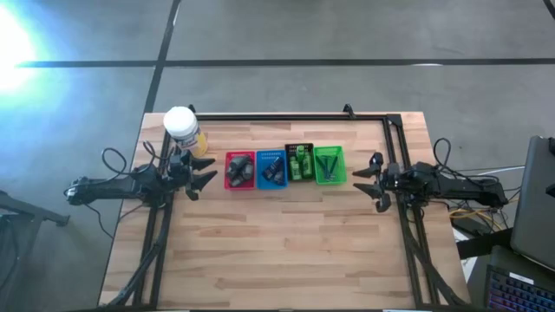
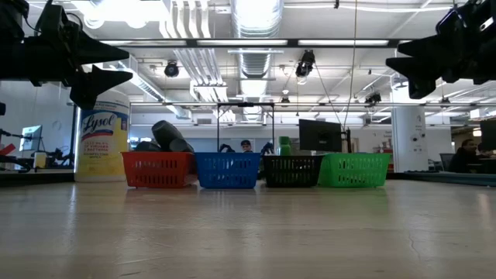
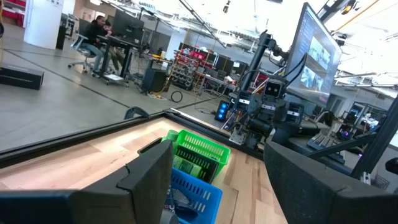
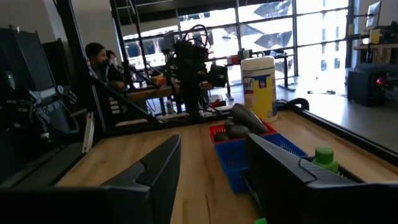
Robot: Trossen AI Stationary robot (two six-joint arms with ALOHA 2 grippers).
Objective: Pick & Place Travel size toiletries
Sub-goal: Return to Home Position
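Note:
Four small trays stand in a row at the table's middle: red (image 1: 240, 170), blue (image 1: 271, 169), black (image 1: 299, 162), green (image 1: 329, 165). Dark grey oblong tubes lie in the red tray (image 2: 170, 136) and blue tray. Bright green little bottles (image 1: 301, 164) stand in the black tray, one cap showing in the right wrist view (image 4: 323, 155). Thin dark sticks (image 1: 327, 166) lie in the green tray. My left gripper (image 1: 206, 175) hovers open above the table, left of the red tray. My right gripper (image 1: 366, 181) hovers open, right of the green tray.
A white-capped yellow Lysol jar (image 1: 182, 127) stands at the far left, behind my left gripper. A black frame rail (image 1: 286, 116) runs along the table's far edge and down both sides. Bare wood (image 1: 286, 251) fills the near half. People sit at desks beyond the table.

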